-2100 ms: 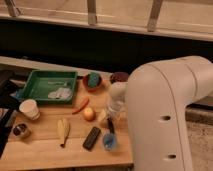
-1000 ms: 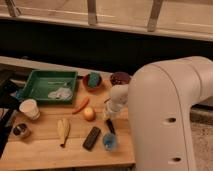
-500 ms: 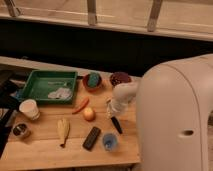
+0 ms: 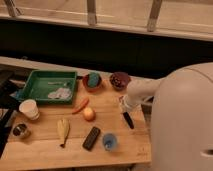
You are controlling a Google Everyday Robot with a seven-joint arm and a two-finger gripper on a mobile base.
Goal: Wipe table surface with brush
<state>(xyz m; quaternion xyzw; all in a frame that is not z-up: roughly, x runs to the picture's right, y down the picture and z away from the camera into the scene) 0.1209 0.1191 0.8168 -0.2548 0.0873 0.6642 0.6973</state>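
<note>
Only one brush (image 4: 128, 120), gripper (image 4: 124, 104) holding it

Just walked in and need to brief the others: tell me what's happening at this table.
A white robot arm reaches in from the right over the light tan wooden tabletop. Its gripper sits at the top end of the small black-handled brush, which hangs above the wood near the right edge. It has a grip on the brush. The round orange fruit, flat black block and blue cup lie left of the brush, apart from it.
</note>
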